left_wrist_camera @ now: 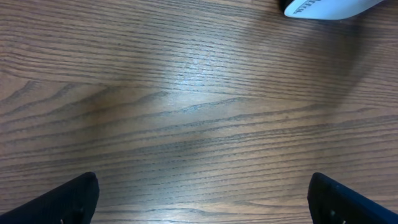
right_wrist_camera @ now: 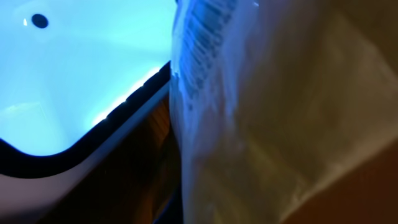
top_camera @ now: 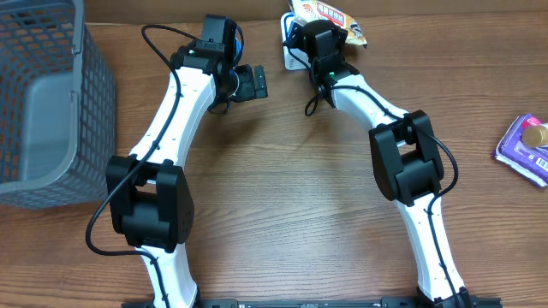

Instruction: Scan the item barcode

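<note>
The wooden table [top_camera: 282, 171] fills the overhead view. A grey mesh basket [top_camera: 94, 111] occupies the left edge of the frame. The left arm [top_camera: 184, 103] runs from the lower centre up toward the upper middle, and the right arm [top_camera: 377, 107] runs from the lower right up toward the top centre. The left gripper [top_camera: 251, 83] is released: its jaws stand wide apart above bare wood and hold nothing. In the left wrist view its two dark fingertips [left_wrist_camera: 68, 199] appear in the lower corners, with only table grain between them. The right gripper [top_camera: 318, 38] is clenched on the snack packet [top_camera: 334, 13], the item for scanning, at the top centre of the overhead frame. In the right wrist view the crinkled edge of this packet [right_wrist_camera: 280, 112] fills the right half of the frame, very close and blurred; no barcode is legible. The scanner [top_camera: 288, 53], a white unit, sits just left of the right gripper; in the right wrist view its blue-lit face [right_wrist_camera: 74, 68] with a dark border fills the upper left, just beside the packet. A purple pack [top_camera: 522, 150] lies at the right edge, well apart.
</note>
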You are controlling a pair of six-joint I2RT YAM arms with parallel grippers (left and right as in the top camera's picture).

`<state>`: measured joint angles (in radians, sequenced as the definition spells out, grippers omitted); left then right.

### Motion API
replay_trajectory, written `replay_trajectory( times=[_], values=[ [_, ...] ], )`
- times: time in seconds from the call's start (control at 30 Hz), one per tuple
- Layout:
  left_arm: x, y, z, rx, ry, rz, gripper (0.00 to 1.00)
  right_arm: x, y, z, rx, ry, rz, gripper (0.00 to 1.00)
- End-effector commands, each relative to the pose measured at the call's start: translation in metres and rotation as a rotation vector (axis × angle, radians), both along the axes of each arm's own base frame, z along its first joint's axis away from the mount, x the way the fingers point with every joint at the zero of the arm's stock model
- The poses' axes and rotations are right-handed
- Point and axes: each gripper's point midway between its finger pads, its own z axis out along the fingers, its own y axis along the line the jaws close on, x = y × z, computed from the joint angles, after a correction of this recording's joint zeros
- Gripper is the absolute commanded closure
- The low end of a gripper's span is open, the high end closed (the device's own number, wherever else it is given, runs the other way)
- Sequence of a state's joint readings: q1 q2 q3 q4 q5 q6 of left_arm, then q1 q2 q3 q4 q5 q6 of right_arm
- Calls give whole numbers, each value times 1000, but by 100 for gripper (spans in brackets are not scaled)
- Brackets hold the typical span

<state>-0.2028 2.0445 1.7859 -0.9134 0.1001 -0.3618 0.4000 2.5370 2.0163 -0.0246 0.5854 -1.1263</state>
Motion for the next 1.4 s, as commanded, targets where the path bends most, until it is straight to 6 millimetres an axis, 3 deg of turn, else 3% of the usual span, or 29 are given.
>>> replay_trajectory(
  times=[0.0,0.03,0.2,0.3,0.43,0.63,0.8,0.93,1.03,1.17,1.23,1.27,1.3,1.37],
  values=[
    [4,1,5,11,-21,-17,0,-4,-12,106,123,-169,-80,96],
    [4,1,5,11,-21,-17,0,-9,-24,132,140,-196,-114,96],
    [4,1,5,11,-21,-17,0,-31,-77,204,202,-309,-288,96],
    [4,1,5,11,-21,-17,0,-57,-133,225,307,-371,-514,96],
    [4,1,5,11,-21,-17,0,-101,-201,193,441,-252,-769,96],
    [4,1,5,11,-21,-17,0,-197,-286,107,703,-3,-1284,96],
    [4,1,5,11,-21,-17,0,-264,-353,78,766,3,-1653,96],
    [4,1,5,11,-21,-17,0,-293,-386,60,790,42,-1776,96],
    [4,1,5,11,-21,-17,0,-307,-400,47,826,66,-1836,96],
    [4,1,5,11,-21,-17,0,-318,-416,40,848,52,-1885,96],
    [4,1,5,11,-21,-17,0,-316,-416,35,912,75,-1882,96],
    [4,1,5,11,-21,-17,0,-310,-411,32,954,128,-1842,87],
    [4,1,5,11,-21,-17,0,-303,-405,29,995,181,-1791,68],
    [4,1,5,11,-21,-17,0,-290,-395,29,1072,242,-1700,0]
  ],
)
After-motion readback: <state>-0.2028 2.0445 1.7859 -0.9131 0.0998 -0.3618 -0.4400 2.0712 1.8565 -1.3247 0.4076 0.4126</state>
